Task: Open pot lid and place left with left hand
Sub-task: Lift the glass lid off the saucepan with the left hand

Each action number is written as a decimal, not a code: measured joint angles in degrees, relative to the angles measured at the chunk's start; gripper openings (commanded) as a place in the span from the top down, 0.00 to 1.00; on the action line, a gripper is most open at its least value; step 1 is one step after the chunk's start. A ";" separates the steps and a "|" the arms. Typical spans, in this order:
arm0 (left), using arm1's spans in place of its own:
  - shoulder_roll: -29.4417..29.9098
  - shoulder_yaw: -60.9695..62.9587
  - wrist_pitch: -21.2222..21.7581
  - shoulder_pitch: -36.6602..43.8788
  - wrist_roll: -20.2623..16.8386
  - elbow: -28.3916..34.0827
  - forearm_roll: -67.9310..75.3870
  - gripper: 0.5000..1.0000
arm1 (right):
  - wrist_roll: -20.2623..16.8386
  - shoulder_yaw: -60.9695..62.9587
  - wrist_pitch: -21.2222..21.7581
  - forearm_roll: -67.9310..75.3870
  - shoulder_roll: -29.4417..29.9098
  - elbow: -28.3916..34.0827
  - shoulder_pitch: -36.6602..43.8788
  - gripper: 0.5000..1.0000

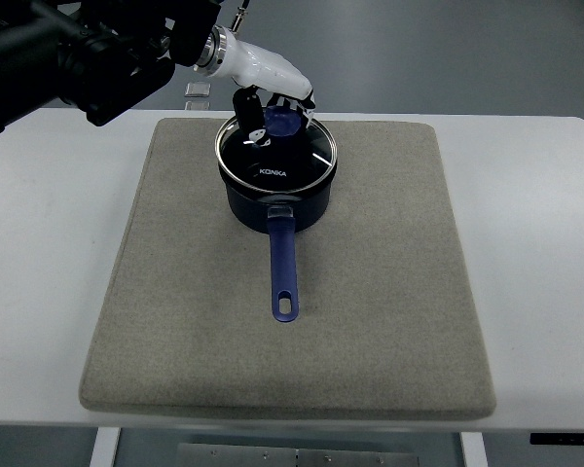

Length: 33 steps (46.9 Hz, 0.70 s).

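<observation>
A dark blue pot (277,209) stands on the far part of the grey mat (370,292), its long blue handle (283,268) pointing toward me. A glass lid (287,165) with a metal rim covers the pot, and I cannot tell whether it has left the rim. My left hand (273,112), white with black fingers, reaches in from the upper left. Its fingers are curled around the lid's blue knob (283,122), one black finger (245,109) on the knob's left and others behind it. The right hand is out of the picture.
The mat lies on a white table (49,253), with bare mat on the pot's left, right and near sides. A small grey object (198,89) sits at the table's far edge, under my left forearm.
</observation>
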 measured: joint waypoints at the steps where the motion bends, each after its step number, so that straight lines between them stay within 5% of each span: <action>1: 0.14 0.00 0.00 -0.03 0.00 0.04 -0.03 1.00 | 0.00 0.00 0.00 0.00 0.00 0.00 0.00 0.17; 33: 11.69 0.27 -0.63 -1.66 -0.01 0.29 -0.32 1.00 | -0.01 0.00 0.00 0.00 0.00 -0.01 -0.01 0.17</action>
